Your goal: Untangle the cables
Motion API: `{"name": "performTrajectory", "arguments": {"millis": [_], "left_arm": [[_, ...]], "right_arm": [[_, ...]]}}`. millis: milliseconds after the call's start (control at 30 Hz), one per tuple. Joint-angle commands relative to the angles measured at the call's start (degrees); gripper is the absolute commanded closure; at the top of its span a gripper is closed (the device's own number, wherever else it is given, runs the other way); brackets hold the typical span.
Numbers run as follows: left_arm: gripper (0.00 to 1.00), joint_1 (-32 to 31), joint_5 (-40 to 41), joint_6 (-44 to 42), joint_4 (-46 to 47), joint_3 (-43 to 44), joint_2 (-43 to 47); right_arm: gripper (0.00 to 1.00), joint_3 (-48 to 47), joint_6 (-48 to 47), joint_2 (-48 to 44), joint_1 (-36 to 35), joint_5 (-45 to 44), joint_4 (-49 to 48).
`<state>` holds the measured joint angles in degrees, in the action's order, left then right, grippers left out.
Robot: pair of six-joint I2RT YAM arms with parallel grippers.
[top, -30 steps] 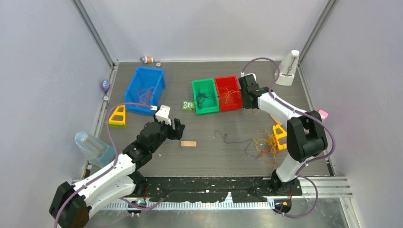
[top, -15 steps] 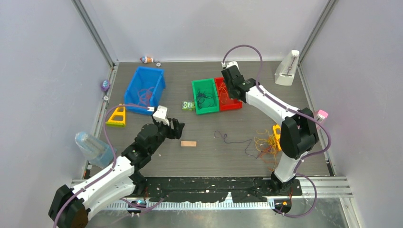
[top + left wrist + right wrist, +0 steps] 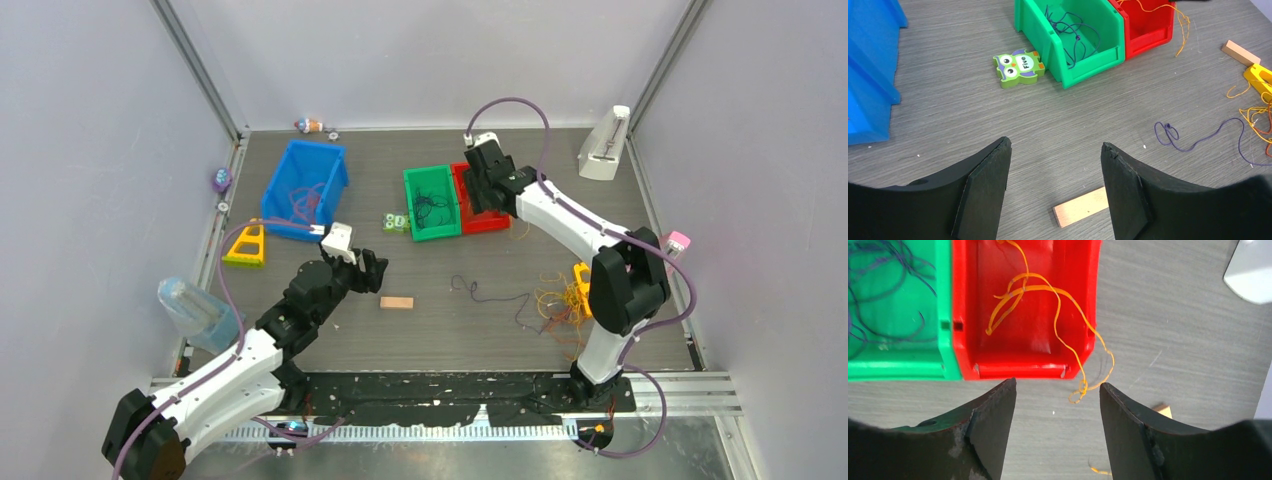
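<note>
Orange cable point(image 3: 1043, 288) in red bin point(image 3: 1093, 300), tail trailing over the rim onto table point(image 3: 948, 100); purple cables point(image 3: 1075, 37) in green bin point(image 3: 1088, 65); purple strand point(image 3: 1198, 148) and orange tangle point(image 3: 560, 305) loose on table; left gripper point(image 3: 1055, 150) and right gripper point(image 3: 1058, 390) both parted, empty.

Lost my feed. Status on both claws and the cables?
Left claw open over a wood block. Right claw open above red bin; orange cable inside, tail over its rim. Purple cable loose on table.
</note>
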<state>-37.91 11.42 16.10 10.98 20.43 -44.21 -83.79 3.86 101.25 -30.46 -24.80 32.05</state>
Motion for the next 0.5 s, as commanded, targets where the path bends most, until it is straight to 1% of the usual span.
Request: {"name": "performTrajectory", "arguments": {"millis": [0,167,300,467], "left_arm": [[0.33,0.02,0.69,0.49,4.22,-0.13,0.71],[0.33,-0.03,0.53,0.46,4.44,-0.22,0.70],[0.33,0.02,0.38,0.51,4.32,-0.04,0.26],[0.33,-0.04,0.44,0.40,4.20,0.03,0.20]], "right_arm": [[0.32,4.29,1.34,-6.23,1.63,0.50,-1.03],[0.32,9.68,1.74,-9.12,4.10,3.24,-3.12],[0.34,10.49,2.40,-7.70,5.45,4.11,-3.12],[0.40,10.30,2.21,-3.90,5.72,5.04,-3.86]]}}
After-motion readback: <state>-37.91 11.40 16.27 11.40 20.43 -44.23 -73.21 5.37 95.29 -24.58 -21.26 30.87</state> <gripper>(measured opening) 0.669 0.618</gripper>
